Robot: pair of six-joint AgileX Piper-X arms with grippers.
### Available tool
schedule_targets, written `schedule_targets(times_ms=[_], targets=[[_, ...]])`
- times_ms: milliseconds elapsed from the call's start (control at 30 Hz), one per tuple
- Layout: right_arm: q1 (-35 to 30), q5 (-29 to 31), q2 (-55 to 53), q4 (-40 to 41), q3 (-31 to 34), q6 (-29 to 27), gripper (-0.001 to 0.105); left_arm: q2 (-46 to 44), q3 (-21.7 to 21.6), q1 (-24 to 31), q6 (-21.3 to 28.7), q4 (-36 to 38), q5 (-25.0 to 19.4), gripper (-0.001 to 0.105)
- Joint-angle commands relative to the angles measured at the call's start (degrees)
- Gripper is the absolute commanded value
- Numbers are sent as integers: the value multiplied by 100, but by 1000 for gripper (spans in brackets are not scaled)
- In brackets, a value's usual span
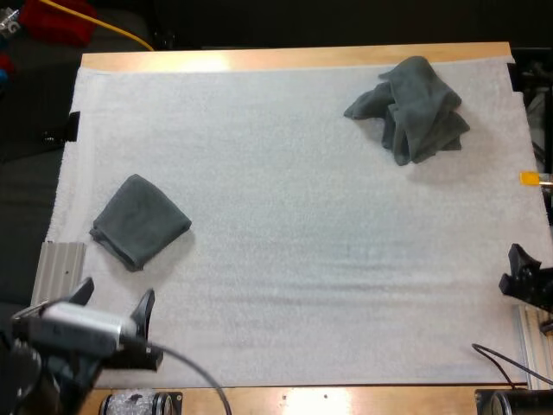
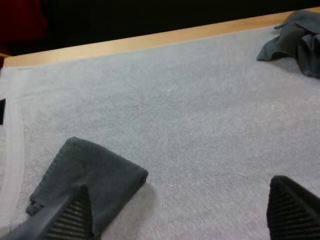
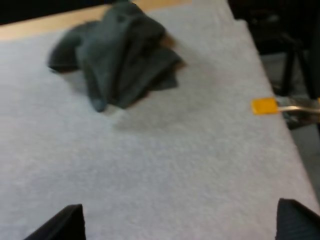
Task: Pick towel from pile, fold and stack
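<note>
Location of crumpled towel (image 1: 410, 108): 1 o'clock on white mat (image 1: 302, 259), close to far edge of mat and to strip of wooden table (image 1: 302, 59) beyond it. Dark grey-green, bunched in loose folds, with one flap trailing toward 9 o'clock. Not touched by either gripper. In right wrist view, crumpled towel (image 3: 117, 55) lying well ahead of that arm's fingers, near far edge of mat.

Location of folded towel (image 1: 140, 220): 8 o'clock on mat, near left edge. Flat, compact, set diagonally, with one corner pointing toward 6 o'clock. Well apart from crumpled towel.

Left gripper (image 1: 114, 301): at 7 o'clock, over near left corner of mat, just on near side of folded towel and clear of it in high view. Fingers (image 2: 70, 217) spread wide, with nothing between them. In left wrist view, one ribbed pad seen at near corner of folded towel (image 2: 90, 185), the other over bare mat.

Right gripper (image 1: 524, 270): at 4 o'clock, at right edge of mat, well apart from both towels. Fingers (image 3: 60, 222) parted and empty, with bare mat between them in right wrist view.

Ribbed metal rail (image 1: 59, 268): along left edge of mat, to left of folded towel, toward 8 o'clock.
</note>
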Motion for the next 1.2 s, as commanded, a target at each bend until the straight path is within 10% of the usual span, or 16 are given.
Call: schedule_targets(times_ms=[0,1167], targets=[[-28,-117,-150,41,-23,-69,73,-115,-28,-24,-24,61,-37,70],[-28,-132,-2704,340,1016,388,73,-2701,657,-8,-11,1438,10,70]])
